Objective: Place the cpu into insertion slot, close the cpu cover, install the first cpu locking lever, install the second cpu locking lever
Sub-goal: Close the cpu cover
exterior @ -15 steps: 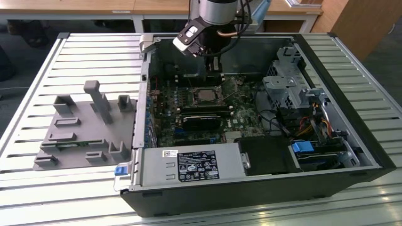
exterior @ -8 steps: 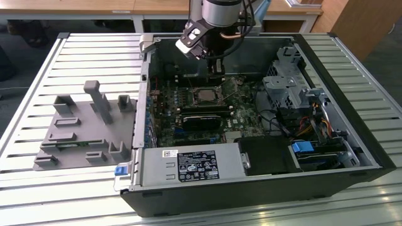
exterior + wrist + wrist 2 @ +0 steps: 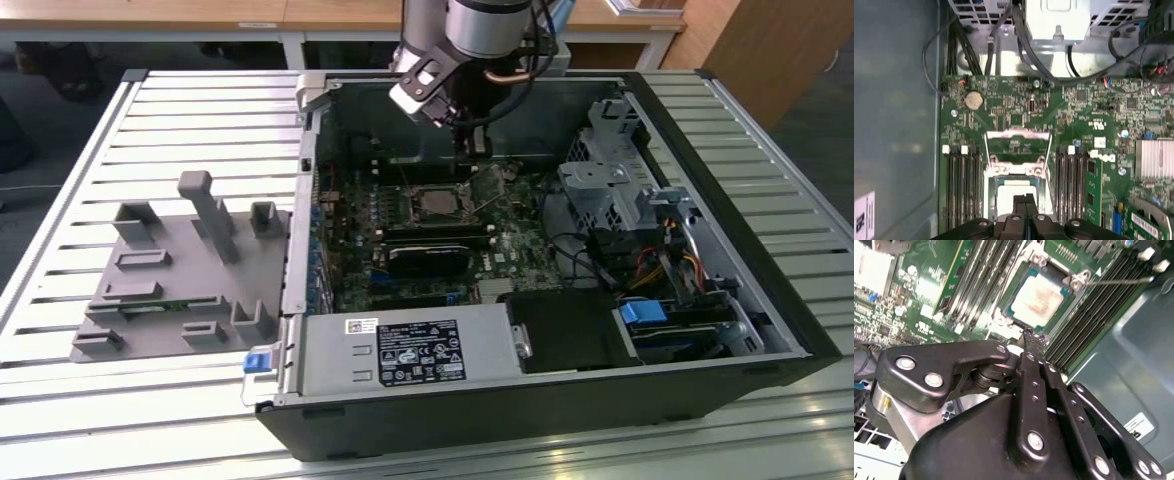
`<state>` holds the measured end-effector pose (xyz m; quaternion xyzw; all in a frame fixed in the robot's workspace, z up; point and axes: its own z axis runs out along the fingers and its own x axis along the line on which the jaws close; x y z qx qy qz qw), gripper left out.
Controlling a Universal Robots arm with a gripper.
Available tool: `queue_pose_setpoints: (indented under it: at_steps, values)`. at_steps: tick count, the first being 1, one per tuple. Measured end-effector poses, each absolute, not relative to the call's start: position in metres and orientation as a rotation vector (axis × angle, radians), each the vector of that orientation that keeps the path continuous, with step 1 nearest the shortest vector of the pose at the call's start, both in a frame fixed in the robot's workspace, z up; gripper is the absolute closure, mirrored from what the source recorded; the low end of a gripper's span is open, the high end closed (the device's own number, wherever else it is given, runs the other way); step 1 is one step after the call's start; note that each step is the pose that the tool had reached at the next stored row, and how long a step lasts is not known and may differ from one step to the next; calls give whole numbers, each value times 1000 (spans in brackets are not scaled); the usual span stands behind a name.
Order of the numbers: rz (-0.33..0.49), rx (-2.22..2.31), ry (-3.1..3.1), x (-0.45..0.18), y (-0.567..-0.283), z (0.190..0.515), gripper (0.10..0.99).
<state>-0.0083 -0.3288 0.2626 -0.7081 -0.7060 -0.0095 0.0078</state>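
Note:
The cpu, a small square chip with a silvery-beige face, lies flat in the insertion slot on the green board. The cpu cover, a thin silvery frame with a cut-out middle, stands flipped up off the slot. A thin wire locking lever sticks out sideways beside the slot, unlatched. My gripper hangs inside the open computer case, just above the cpu's edge. Its two black fingers are pressed together with nothing between them, and the shut tip hovers near the chip's corner.
Long black memory slots flank the socket on both sides. A black fan card, a power supply, a drive cage and cables crowd the case. A grey fixture sits on the slatted table at the exterior view's left.

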Motion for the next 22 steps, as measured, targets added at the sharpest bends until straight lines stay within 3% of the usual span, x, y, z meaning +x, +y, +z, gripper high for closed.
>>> queue_pose_setpoints:
  at_steps: [22]
  values:
    - [-29,-2193,-2227,24,-327,259,980]
